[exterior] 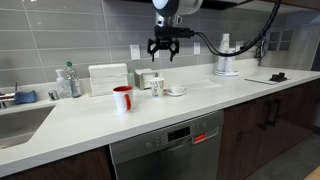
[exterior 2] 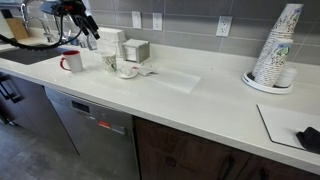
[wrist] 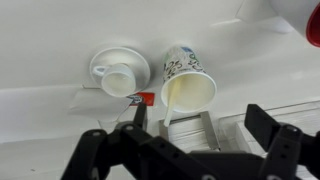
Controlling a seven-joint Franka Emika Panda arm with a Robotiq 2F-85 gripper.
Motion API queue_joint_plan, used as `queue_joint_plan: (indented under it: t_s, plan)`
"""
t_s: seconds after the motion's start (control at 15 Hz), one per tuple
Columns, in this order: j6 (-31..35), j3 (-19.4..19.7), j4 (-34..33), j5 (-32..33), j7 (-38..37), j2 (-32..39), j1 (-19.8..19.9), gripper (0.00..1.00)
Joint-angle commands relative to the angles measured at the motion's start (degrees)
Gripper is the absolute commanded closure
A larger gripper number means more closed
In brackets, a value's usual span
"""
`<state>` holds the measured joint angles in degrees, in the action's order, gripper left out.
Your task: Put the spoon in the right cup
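Note:
The right cup (wrist: 188, 80), whitish with a dark green print, stands on the white counter; it shows in both exterior views (exterior: 157, 86) (exterior 2: 109, 62). A white spoon (wrist: 171, 103) leans inside it, its handle sticking out over the rim. The red cup (exterior: 122, 98) (exterior 2: 72, 61) stands beside it and shows at the corner of the wrist view (wrist: 308, 20). My gripper (exterior: 163, 47) (exterior 2: 88, 30) (wrist: 200, 118) hangs above the whitish cup, open and empty.
A saucer with a small white cup (wrist: 118, 72) (exterior: 176, 90) sits next to the whitish cup, with a red packet (wrist: 140, 98) by it. A napkin box (exterior: 108, 78), a bottle (exterior: 68, 80) and a sink (exterior: 20, 120) are nearby. A stack of paper cups (exterior 2: 275, 50) stands far along the counter.

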<state>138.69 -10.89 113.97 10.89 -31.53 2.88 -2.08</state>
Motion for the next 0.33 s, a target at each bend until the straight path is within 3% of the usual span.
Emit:
queue_joint_plan:
  t_s: [0.0, 0.27]
  plan:
    - [-0.08, 2.36, -0.08, -0.23, 0.25, -0.17, -2.17, 0.0]
    - [-0.06, 2.43, -0.07, -0.23, 0.07, 0.35, -2.99, 0.0]
